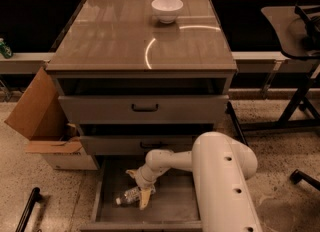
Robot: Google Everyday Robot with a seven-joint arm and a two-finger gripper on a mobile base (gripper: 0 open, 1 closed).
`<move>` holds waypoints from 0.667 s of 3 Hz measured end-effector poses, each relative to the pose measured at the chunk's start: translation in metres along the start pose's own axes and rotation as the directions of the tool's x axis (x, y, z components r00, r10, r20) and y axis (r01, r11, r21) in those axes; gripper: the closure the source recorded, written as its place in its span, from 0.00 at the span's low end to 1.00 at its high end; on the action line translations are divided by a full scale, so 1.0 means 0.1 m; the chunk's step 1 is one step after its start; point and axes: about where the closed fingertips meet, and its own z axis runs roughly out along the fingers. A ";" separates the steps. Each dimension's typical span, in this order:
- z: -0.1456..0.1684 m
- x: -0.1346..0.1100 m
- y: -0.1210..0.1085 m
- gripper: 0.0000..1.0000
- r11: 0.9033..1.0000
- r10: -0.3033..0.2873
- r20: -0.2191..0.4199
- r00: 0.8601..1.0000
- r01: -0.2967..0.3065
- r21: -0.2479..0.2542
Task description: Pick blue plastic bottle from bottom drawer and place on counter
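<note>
The blue plastic bottle (128,196) lies on its side in the open bottom drawer (172,208), white cap to the left. My gripper (138,188) reaches down into the drawer on the white arm (220,176). One pale finger (144,197) points down at the bottle's right end and the other (131,174) sits behind it, so the jaws straddle the bottle. The glossy grey-brown counter (125,36) tops the cabinet above.
A white bowl (167,9) stands at the counter's back. Two upper drawers with black handles (145,108) sit slightly open above the bottom drawer. A cardboard box (42,126) stands left of the cabinet. A dark table (290,26) and its legs are at the right.
</note>
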 end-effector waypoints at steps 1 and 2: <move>0.25 0.03 -0.04 0.00 1.000 -0.014 -0.034 0.999 0.013 -0.028; 0.44 0.09 -0.02 0.00 0.999 0.003 -0.079 0.997 -0.007 -0.050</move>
